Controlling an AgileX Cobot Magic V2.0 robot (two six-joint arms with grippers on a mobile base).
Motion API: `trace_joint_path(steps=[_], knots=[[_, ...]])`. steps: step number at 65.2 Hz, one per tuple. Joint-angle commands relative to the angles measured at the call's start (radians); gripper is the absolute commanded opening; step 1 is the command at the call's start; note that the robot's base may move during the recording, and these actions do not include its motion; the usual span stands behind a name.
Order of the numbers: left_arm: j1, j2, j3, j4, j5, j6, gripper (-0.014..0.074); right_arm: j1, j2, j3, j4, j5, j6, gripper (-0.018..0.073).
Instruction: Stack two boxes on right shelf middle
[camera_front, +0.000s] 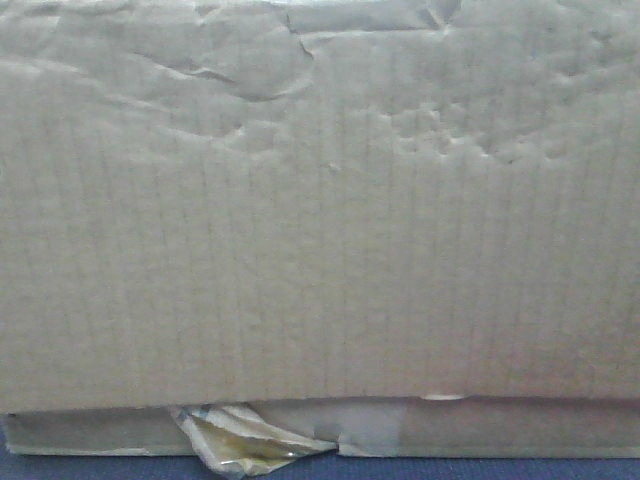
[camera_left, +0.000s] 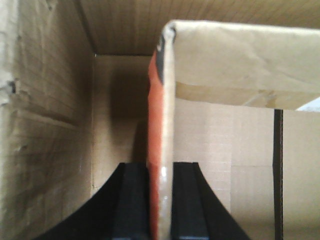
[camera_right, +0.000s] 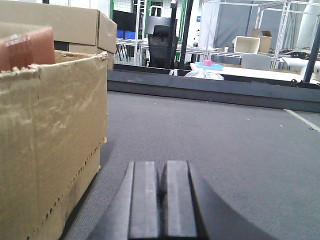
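The taller brown box fills the front view and rests on the flat thin box, whose torn yellowish tape hangs at its front. My left gripper is inside an open cardboard box, shut on an upright flap with a red-taped edge. My right gripper is shut and empty, low over grey carpet-like surface, just right of a creased open box with red tape at its rim. The steel shelf is out of view.
A second closed cardboard box stands behind the open one. A dark raised edge bounds the grey surface at the far side. Beyond it are a black office chair, tables and frames.
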Motion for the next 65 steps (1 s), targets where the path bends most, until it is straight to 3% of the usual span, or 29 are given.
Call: trace_joint_path(steps=[1, 21, 35, 43, 65], knots=[[0.007, 0.009, -0.001, -0.003, -0.011, 0.001, -0.0111, -0.004, -0.004, 0.000, 0.005, -0.022, 0.001, -0.0162], [0.016, 0.012, -0.001, -0.009, 0.007, 0.012, -0.0086, -0.004, -0.004, 0.000, 0.005, -0.022, 0.001, -0.0162], [0.016, 0.012, -0.001, -0.019, 0.009, 0.036, 0.0252, -0.004, -0.004, 0.000, 0.005, -0.022, 0.001, -0.0162], [0.016, 0.006, -0.015, -0.028, 0.012, 0.070, 0.0360, -0.004, -0.004, 0.000, 0.005, -0.022, 0.001, -0.0162], [0.037, -0.052, -0.201, -0.028, 0.063, 0.198, 0.0372, -0.004, -0.004, 0.000, 0.005, -0.022, 0.001, -0.0162]])
